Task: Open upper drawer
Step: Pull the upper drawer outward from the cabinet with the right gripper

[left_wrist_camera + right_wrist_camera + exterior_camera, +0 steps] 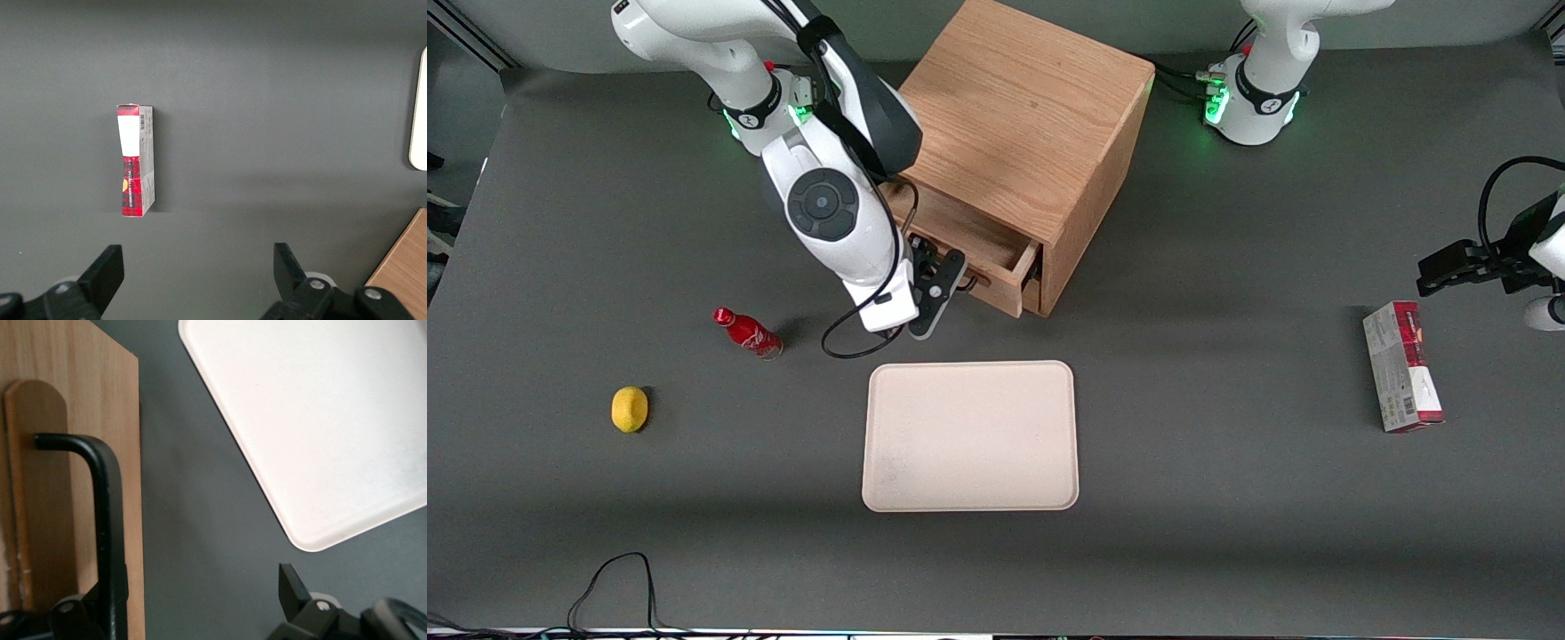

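Tool [953,286] at upper drawer [996,267] handle [107,520]; fingers apart; drawer pulled partly out.

We look down on a counter [1227,551] covered in a matte dark grey sheet, evenly lit from above, with soft broad shadows crossing it in bands. Along the edge farthest from the front camera runs a paler grey strip of wall or backing [560,36], and dark framing bars [467,36] angle in at the corner toward the working arm's end. A thin black cable [618,578] loops onto the counter at the edge nearest the front camera. Green indicator light glows onto the sheet near the arm bases.
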`<action>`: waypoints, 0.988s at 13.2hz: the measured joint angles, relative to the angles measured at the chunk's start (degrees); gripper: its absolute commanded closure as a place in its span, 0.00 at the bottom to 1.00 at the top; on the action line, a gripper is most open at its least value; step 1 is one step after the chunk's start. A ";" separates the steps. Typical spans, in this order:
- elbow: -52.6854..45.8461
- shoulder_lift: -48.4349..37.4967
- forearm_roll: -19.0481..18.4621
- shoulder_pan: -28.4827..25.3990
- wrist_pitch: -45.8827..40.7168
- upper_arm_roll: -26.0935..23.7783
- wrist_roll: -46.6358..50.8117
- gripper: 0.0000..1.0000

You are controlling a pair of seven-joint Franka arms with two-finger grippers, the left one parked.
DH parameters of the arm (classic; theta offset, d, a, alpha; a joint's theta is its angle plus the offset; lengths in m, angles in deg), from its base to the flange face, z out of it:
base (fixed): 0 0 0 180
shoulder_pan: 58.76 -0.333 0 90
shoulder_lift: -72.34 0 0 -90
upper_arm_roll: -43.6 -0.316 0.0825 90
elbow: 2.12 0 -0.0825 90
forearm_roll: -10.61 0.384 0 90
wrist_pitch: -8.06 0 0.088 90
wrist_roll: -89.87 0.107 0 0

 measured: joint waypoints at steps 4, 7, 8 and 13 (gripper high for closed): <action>-0.90 0.26 0.00 0.95 -0.02 -0.01 -0.39 0.00; -1.67 0.99 0.00 0.98 -0.02 -0.04 -1.03 0.00; -2.23 1.34 0.01 1.19 -0.03 -0.04 -1.10 0.00; -4.35 2.30 0.00 3.87 -0.02 -0.03 -1.62 0.00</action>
